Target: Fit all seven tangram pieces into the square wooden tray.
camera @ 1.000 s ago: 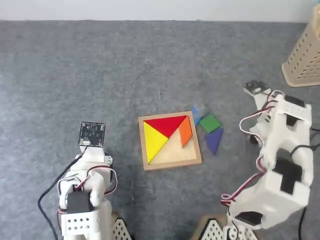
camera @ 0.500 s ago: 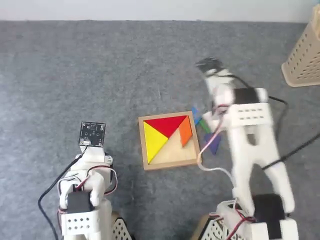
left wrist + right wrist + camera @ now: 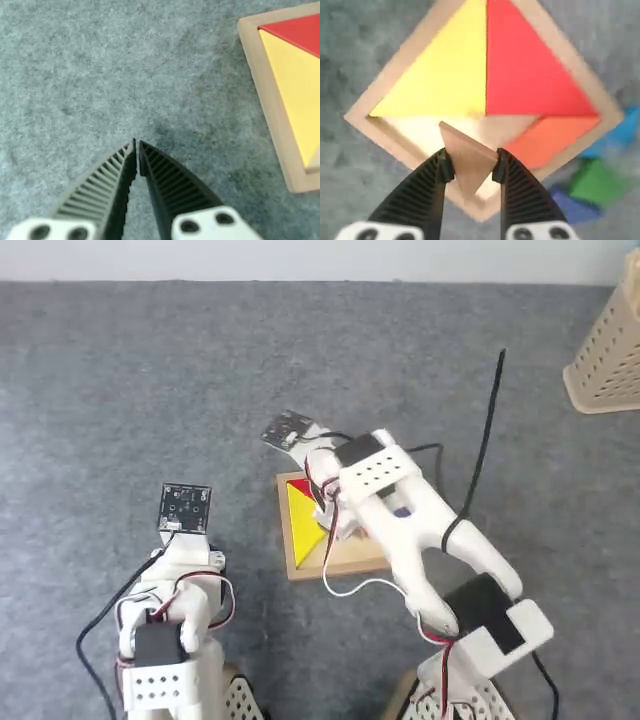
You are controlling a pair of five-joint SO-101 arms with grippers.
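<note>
From my station I see the right gripper (image 3: 471, 165) clamped on a tan triangle (image 3: 467, 145), one finger pressed against each slanted side and the triangle's long edge facing away from the wrist. It hangs over the bare part of the wooden tray (image 3: 356, 117), though I cannot tell whether the piece touches the tray floor. Three pieces already lie inside the tray. A yellow triangle (image 3: 447, 75) and a red triangle (image 3: 525, 75) sit flush along one shared edge, and an orange piece (image 3: 547, 137) is tucked against the red one by the rim. Outside the tray, just beside the corner near the orange piece, a blue piece (image 3: 615, 135), a green piece (image 3: 597, 182) and a purple piece (image 3: 570, 205) sit clustered on the grey carpet (image 3: 100, 75). The left gripper (image 3: 136, 146) is closed on nothing, its fingertips meeting above the carpet, well apart from the tray's nearest edge.
</note>
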